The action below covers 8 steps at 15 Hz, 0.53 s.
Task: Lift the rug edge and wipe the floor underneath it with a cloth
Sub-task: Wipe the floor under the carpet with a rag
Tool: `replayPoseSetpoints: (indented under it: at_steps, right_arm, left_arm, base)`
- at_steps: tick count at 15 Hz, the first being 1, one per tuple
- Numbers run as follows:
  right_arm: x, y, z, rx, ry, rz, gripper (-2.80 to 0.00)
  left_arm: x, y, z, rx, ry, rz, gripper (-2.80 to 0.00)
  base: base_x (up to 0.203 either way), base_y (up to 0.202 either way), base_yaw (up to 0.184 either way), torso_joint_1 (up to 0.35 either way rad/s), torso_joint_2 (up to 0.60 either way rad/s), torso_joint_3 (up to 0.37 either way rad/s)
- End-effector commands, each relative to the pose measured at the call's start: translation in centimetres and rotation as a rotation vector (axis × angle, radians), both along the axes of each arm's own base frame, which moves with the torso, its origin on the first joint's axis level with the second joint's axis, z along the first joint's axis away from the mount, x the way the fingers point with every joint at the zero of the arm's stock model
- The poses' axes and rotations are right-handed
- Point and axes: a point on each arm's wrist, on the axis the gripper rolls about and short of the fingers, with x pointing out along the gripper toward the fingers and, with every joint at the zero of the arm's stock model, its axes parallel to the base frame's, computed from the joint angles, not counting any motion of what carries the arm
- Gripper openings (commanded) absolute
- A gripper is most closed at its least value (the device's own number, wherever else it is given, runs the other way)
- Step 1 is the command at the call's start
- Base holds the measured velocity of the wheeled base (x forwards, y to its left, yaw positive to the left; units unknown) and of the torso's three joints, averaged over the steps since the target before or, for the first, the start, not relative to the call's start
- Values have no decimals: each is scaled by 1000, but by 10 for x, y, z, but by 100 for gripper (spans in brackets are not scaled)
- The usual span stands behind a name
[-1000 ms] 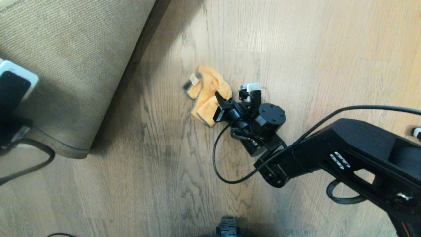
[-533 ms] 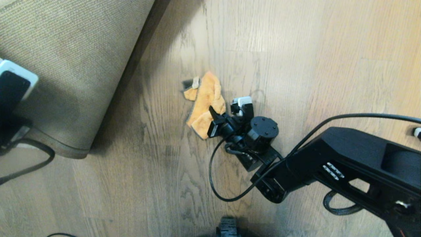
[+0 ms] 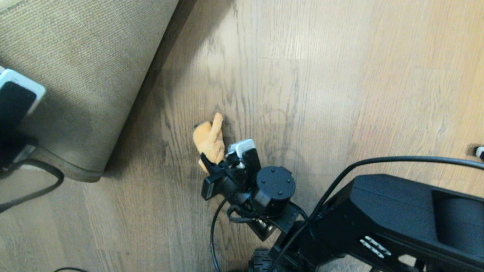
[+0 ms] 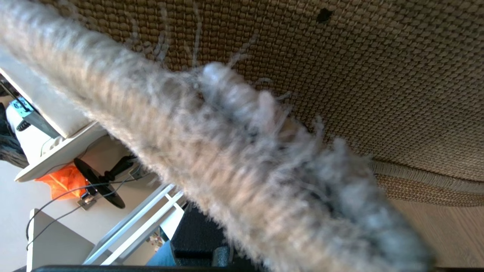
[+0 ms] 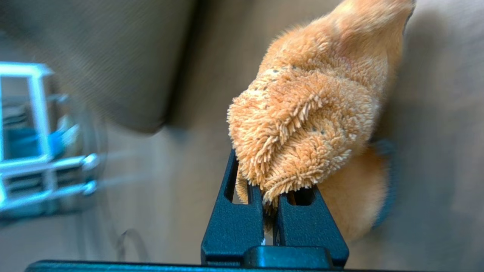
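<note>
The rug is lifted at the upper left, its tan woven backing turned toward the head view. My left arm sits at its raised edge. In the left wrist view the pale grey pile edge runs straight across the jaws and hides the fingers, with the backing beyond. Above the bare brown floor, my right gripper is shut on the orange-tan cloth, which is bunched into a lump ahead of the fingers. In the right wrist view the plush cloth bulges out of the closed gripper.
A black cable loops on the floor under the left arm. The right arm's cable arcs over the boards. Part of the robot's base shows at the bottom edge. A white metal rack stands beyond the rug.
My right gripper has lifted the cloth and carried it toward the robot and leftward, and the cloth has bunched from a spread strip into a lump. The rug and left arm are unmoved.
</note>
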Motion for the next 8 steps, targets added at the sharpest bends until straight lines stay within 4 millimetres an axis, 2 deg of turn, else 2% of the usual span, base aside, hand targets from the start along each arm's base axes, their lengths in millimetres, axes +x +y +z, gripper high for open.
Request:
replayPoseSetpoints:
  at_steps: [1, 3, 5, 8]
  right_arm:
    - [-23, 11, -7, -17, 11, 57, -280]
    - [-46, 18, -16, -33, 20, 110, -280]
    - [-61, 22, -28, -51, 31, 143, -280]
    - [-59, 23, -42, -70, 43, 139, -280]
  left_arm:
    - [0, 0, 1, 2, -2, 6, -280]
    - [0, 0, 1, 2, -2, 6, -280]
    - [0, 0, 0, 3, -1, 6, -280]
    - [0, 0, 0, 2, -1, 7, -280]
  base:
    - [0, 0, 0, 0, 0, 0]
    - [0, 0, 0, 0, 0, 0]
    - [0, 0, 0, 0, 0, 0]
    - [0, 0, 0, 0, 0, 0]
